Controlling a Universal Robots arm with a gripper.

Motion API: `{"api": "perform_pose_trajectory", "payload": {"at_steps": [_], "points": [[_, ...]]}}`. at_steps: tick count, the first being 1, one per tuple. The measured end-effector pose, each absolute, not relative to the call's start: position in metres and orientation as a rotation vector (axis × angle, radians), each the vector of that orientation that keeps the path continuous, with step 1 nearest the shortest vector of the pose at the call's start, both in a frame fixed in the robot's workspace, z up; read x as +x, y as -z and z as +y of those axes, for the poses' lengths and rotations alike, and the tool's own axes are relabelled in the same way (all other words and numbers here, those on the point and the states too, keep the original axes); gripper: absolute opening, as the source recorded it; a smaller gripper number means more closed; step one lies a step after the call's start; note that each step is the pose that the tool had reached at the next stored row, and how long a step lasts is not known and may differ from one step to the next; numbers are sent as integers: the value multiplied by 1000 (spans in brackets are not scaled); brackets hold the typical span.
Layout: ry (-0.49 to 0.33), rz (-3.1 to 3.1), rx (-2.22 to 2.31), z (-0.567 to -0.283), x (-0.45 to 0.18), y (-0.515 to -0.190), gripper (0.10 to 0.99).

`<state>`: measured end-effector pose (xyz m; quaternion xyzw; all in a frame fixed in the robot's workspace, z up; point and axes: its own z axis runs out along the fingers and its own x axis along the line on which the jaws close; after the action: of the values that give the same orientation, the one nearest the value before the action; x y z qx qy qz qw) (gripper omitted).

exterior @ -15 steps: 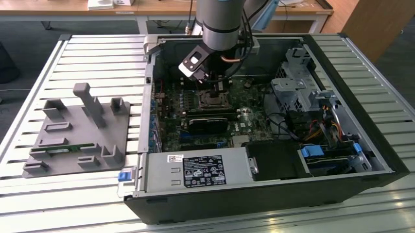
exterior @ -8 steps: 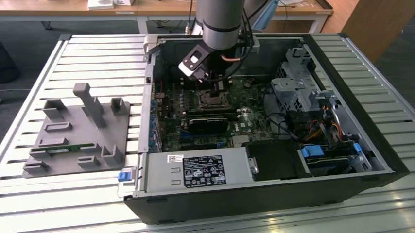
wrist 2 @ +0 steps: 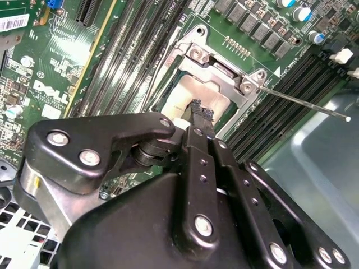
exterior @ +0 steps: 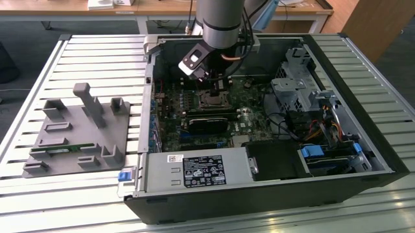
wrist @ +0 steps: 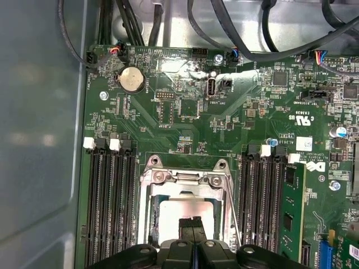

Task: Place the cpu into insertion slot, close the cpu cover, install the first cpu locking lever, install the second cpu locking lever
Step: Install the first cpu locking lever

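Gripper (exterior: pixel 217 90) over motherboard socket (exterior: pixel 213 101)

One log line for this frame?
gripper: shut, tips over cpu | cpu: in slot | cpu cover: down | lever: sticking out from socket

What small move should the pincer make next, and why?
Probably shift the shut pincer sideways toward the thin locking lever. The cpu cover appears to lie flat over the cpu, while the lever juts out to the side, apparently not yet latched.
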<state>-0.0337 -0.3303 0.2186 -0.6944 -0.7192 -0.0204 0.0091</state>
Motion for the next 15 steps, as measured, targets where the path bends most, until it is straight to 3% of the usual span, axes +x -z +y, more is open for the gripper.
{"api": "perform_pose_trajectory", "payload": {"at_steps": [15], "points": [[64,-2246,-2169,-330,-34,-226,106]]}}
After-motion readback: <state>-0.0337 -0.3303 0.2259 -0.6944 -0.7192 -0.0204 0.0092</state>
